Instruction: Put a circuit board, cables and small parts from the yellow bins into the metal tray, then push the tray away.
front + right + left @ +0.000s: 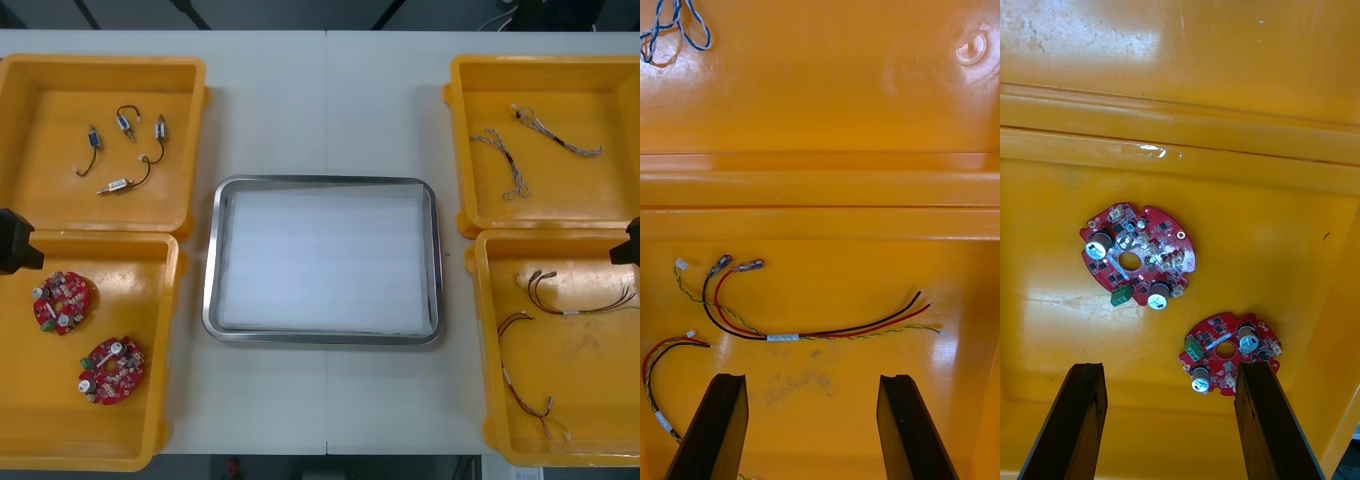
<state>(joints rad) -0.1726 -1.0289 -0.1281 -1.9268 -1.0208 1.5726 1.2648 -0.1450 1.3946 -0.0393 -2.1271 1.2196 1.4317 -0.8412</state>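
Wrist views: claws (1171, 367) (814, 377) parted above bins (1285, 247) (865, 270)

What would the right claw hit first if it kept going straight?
Probably the bare floor of the bin: the open right gripper points at it, with the red and black cable just beyond its fingertips. Depth is unclear.

Table (330, 100): light surface, with a seam running from near edge to far edge through its middle. Five items rest directly on it.

Left side: far left bin (60, 110) and near left bin (150, 300), both yellow, set end to end and touching.

Right side: far right bin (560, 190) and near right bin (590, 370), both yellow, likewise touching.

Centre: tray (212, 260), rectangular, shiny rim, white inside, lying flat between the two pairs and just beside the bins on either side. Contact with them cannot be determined.
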